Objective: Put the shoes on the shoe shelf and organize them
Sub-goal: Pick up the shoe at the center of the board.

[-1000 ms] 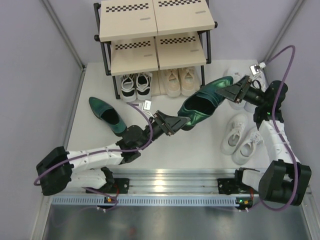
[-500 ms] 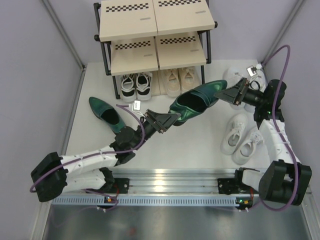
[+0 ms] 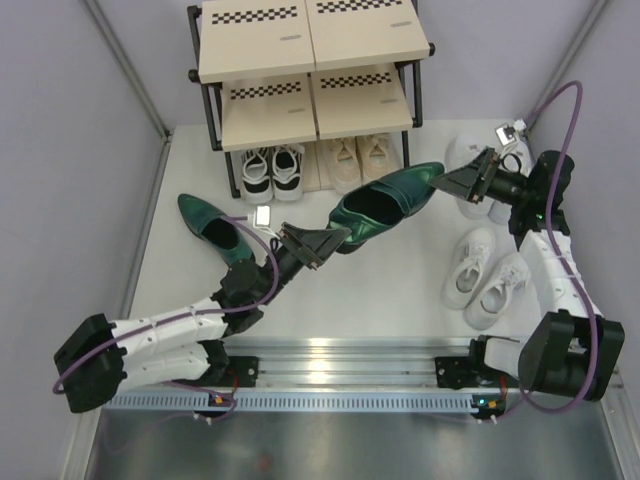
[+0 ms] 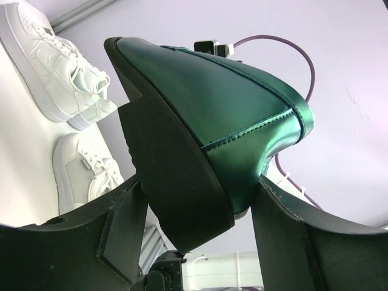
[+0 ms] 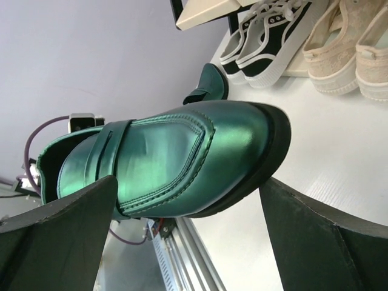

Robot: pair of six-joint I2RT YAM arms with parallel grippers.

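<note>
A glossy dark green heeled shoe (image 3: 385,205) hangs in the air in front of the shoe shelf (image 3: 310,60). My left gripper (image 3: 325,238) is shut on its heel, with the block heel and back squeezed between the fingers (image 4: 121,236). My right gripper (image 3: 452,183) is open, and the shoe's toe (image 5: 242,151) lies just beyond its spread fingers. The second green shoe (image 3: 215,230) lies on the table at the left. Black-and-white sneakers (image 3: 272,172) and beige sneakers (image 3: 360,162) stand on the bottom tier.
One pair of white sneakers (image 3: 487,275) lies on the table at the right. Another white pair (image 3: 478,160) sits at the back right, partly behind my right gripper. Both upper shelf boards show bare. Grey walls close in both sides.
My left gripper has carried the green shoe to the left and a little down. The toe has slid back out of my right gripper, which stayed nearly in place.
</note>
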